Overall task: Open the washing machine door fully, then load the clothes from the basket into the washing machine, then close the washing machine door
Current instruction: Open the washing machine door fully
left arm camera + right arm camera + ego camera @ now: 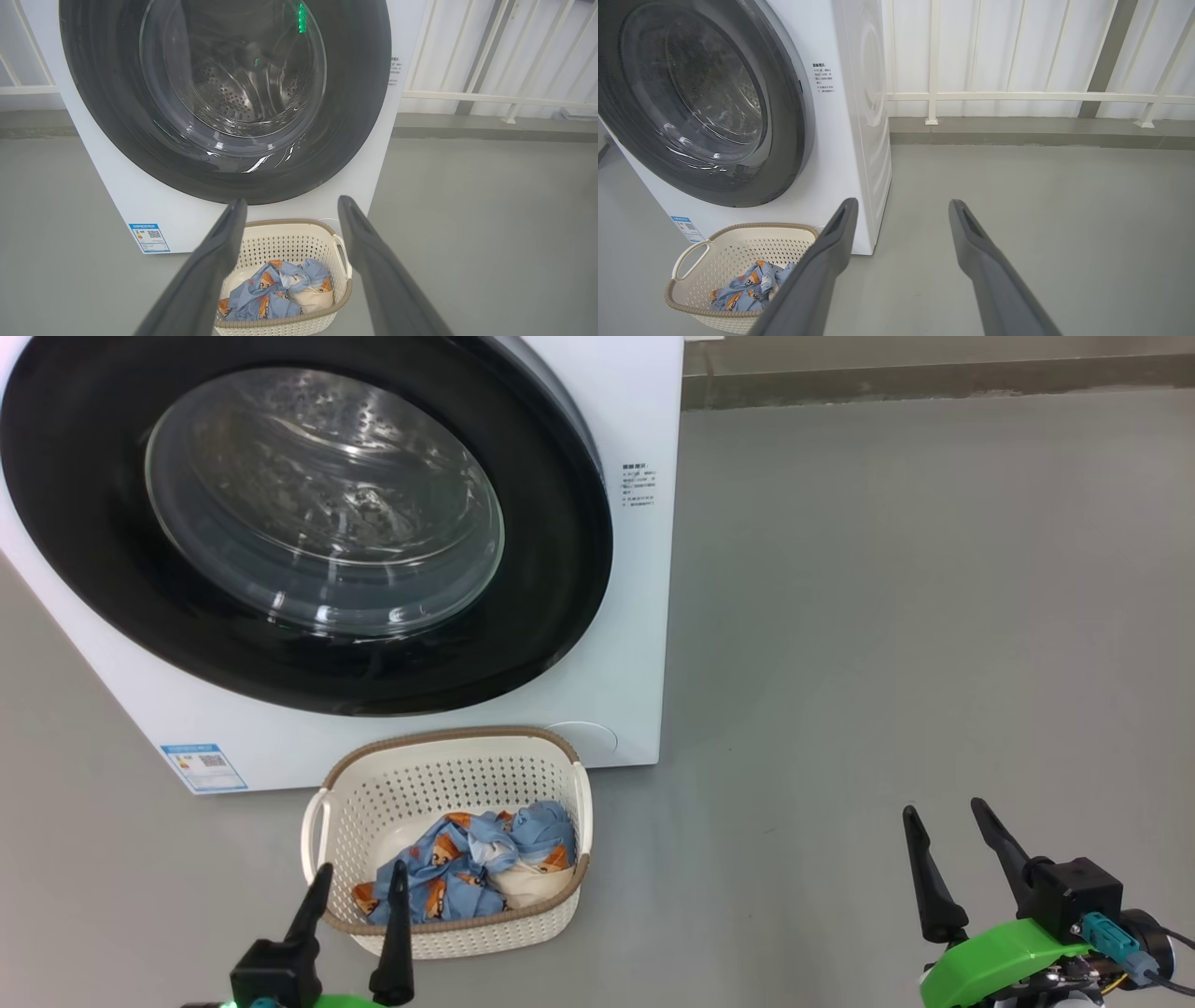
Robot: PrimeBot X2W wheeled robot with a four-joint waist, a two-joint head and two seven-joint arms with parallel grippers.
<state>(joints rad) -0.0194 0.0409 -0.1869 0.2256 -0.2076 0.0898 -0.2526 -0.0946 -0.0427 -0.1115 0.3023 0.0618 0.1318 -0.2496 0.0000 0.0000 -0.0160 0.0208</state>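
The white washing machine point(644, 635) stands on the floor with its round black-rimmed door point(308, 523) closed against its front; the steel drum shows through the glass. Right in front of it sits the cream basket point(448, 775) holding the light blue printed clothes point(467, 868) and a cream piece. My left gripper point(359, 873) is open at the basket's near rim, empty. My right gripper point(943, 812) is open over bare floor to the right, empty. The left wrist view shows the door point(224, 102), basket point(289, 238) and clothes point(275, 291). In the right wrist view the basket point(738, 242) is at lower left.
Grey floor point(887, 616) spreads to the right of the machine. A white railing point(1017, 96) and a low grey kerb run along the wall behind. A blue label sticker point(203, 766) is on the machine's lower left front.
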